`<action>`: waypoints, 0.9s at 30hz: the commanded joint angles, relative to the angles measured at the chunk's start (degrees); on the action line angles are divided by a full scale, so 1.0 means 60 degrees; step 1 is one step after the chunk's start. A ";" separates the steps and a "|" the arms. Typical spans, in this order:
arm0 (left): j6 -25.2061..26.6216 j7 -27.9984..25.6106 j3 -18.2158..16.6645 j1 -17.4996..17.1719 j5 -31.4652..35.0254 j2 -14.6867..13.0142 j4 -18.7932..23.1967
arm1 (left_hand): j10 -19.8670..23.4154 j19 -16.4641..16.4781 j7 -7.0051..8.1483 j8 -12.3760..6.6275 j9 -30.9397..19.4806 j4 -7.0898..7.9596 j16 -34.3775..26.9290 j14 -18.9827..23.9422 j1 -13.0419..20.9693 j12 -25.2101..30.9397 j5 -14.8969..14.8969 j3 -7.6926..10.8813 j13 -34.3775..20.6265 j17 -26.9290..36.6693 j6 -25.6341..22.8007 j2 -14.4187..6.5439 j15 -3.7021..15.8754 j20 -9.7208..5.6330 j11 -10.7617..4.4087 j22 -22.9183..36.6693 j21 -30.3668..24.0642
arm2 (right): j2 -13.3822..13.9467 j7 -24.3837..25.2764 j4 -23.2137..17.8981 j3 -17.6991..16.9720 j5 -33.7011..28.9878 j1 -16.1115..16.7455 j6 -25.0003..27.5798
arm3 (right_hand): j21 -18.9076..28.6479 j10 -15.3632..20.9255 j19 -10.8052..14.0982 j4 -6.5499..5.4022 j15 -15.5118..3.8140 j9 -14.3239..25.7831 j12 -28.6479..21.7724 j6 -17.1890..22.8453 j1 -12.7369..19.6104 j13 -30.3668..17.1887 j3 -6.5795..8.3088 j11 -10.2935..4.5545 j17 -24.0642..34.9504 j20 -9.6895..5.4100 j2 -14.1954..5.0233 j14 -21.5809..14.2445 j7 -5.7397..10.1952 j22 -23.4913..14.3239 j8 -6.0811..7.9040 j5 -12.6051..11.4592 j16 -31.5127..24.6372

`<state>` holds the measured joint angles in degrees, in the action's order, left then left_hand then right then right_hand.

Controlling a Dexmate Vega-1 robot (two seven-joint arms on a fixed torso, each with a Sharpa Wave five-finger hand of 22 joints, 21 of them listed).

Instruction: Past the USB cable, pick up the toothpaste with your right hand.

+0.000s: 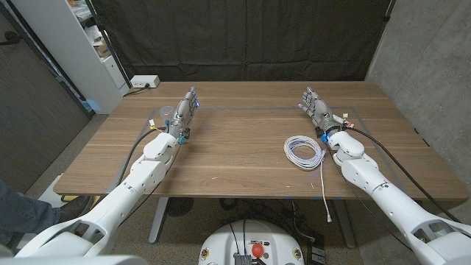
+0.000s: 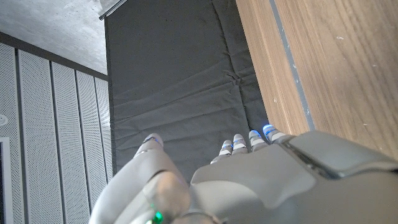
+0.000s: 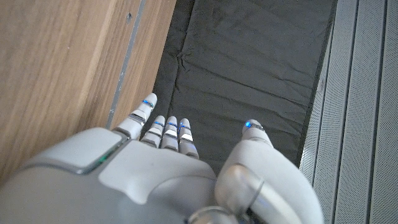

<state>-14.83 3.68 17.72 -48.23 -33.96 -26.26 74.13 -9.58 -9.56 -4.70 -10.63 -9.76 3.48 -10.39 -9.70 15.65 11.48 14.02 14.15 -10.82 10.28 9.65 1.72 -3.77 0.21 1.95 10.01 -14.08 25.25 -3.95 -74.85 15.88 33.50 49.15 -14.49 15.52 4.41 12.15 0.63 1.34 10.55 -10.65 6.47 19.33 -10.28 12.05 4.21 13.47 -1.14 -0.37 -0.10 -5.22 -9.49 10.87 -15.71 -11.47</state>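
A white USB cable [image 1: 304, 152] lies coiled on the wooden table [image 1: 243, 169], right of the middle. Its loose end [image 1: 326, 215] trails over the front edge. My right hand [image 1: 319, 109] stands just past the coil at the far right, fingers straight and apart, holding nothing. The right wrist view looks along the palm of this hand [image 3: 149, 174] toward the table's far edge and a black curtain. A small pale thing [image 1: 345, 116] sits beside the right wrist, too small to tell. My left hand [image 1: 185, 112] stands at the far left, fingers extended and empty, also in its wrist view [image 2: 261, 180].
A small clear object [image 1: 168, 112] sits just left of the left hand. A black curtain [image 1: 250, 37] hangs behind the table, a white shelf unit [image 1: 88, 44] stands at the back left with a power strip [image 1: 143, 82] below. A person's leg [image 1: 18, 213] shows at the lower left.
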 commanded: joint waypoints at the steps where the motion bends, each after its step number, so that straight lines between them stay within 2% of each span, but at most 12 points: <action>1: 0.0693 0.0756 -0.1328 -0.0201 0.1256 0.1014 0.0051 | -0.0663 -0.0817 -0.0015 -0.0039 -0.0052 -0.0012 -0.0065 -0.0648 0.0116 0.0047 0.0052 0.0075 -0.0014 0.0011 0.0320 -0.0039 -0.0005 -0.0014 0.0003 0.0012 -0.0022 | -0.1771 -0.1358 -0.0183 -0.2129 -0.2209 0.0315 0.0955 | 0.0020 0.0037 0.0062 0.0057 0.0059 0.0032 -0.0060 0.0088 0.0199 -0.0049 0.0145 0.0026 0.0029 0.0012 -0.0115 -0.0005 0.0006 -0.0026 0.0062 -0.0030 -0.0051; 6: 0.0866 0.1037 -0.1754 -0.0253 0.1660 0.1337 0.0102 | -0.0661 -0.0817 -0.0013 -0.0040 -0.0052 -0.0024 -0.0060 -0.0658 0.0135 0.0047 0.0048 0.0087 -0.0012 0.0010 0.0310 -0.0065 -0.0002 -0.0001 -0.0015 0.0012 -0.0005 | -0.2414 -0.1855 -0.0268 -0.2825 -0.2950 0.0343 0.1145 | -0.0018 0.0028 0.0063 0.0113 0.0055 0.0032 -0.0056 0.0081 0.0298 -0.0049 0.0201 0.0017 0.0006 0.0011 -0.0186 0.0004 0.0004 -0.0026 0.0059 -0.0018 -0.0044; 12: 0.1002 0.1286 -0.2097 -0.0270 0.1978 0.1621 0.0128 | -0.0659 -0.0808 -0.0009 -0.0037 -0.0052 -0.0045 -0.0065 -0.0643 0.0165 0.0047 0.0039 0.0105 -0.0010 0.0009 0.0306 -0.0106 0.0004 0.0012 0.0001 0.0013 0.0018 | -0.2974 -0.2282 -0.0381 -0.3405 -0.3633 0.0362 0.1220 | -0.0055 0.0017 0.0072 0.0181 0.0033 0.0032 -0.0052 0.0068 0.0393 -0.0050 0.0240 0.0004 -0.0022 0.0019 -0.0213 0.0004 0.0022 -0.0026 0.0054 -0.0001 -0.0037; 27: 0.1096 0.1636 -0.2561 -0.0379 0.2340 0.1940 0.0226 | -0.0652 -0.0820 0.0019 -0.0030 -0.0052 -0.0084 -0.0059 -0.0652 0.0211 0.0048 0.0017 0.0126 -0.0007 0.0007 0.0301 -0.0161 0.0005 0.0079 -0.0030 0.0014 0.0070 | -0.3839 -0.2723 -0.0620 -0.4138 -0.4695 0.0465 0.1033 | -0.0129 0.0032 0.0102 0.0317 -0.0022 0.0033 -0.0063 0.0035 0.0548 -0.0059 0.0281 -0.0039 -0.0075 0.0021 -0.0193 -0.0031 0.0102 -0.0028 0.0044 0.0042 -0.0038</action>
<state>-8.83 11.75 4.70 -49.99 -21.60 -16.38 75.19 -9.57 -9.57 -4.69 -10.63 -9.74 3.01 -10.39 -9.70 16.48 11.47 14.02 14.62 -10.65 10.12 9.63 0.89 -3.77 0.22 1.95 10.01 -13.73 6.24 -17.98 -77.56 -5.27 10.07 51.41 -8.01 14.82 4.40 12.29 2.21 1.33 10.54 -10.65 6.77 21.86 -10.55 13.62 4.20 13.04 -0.98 -1.42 -0.10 -4.91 -9.48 10.87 -15.71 -11.46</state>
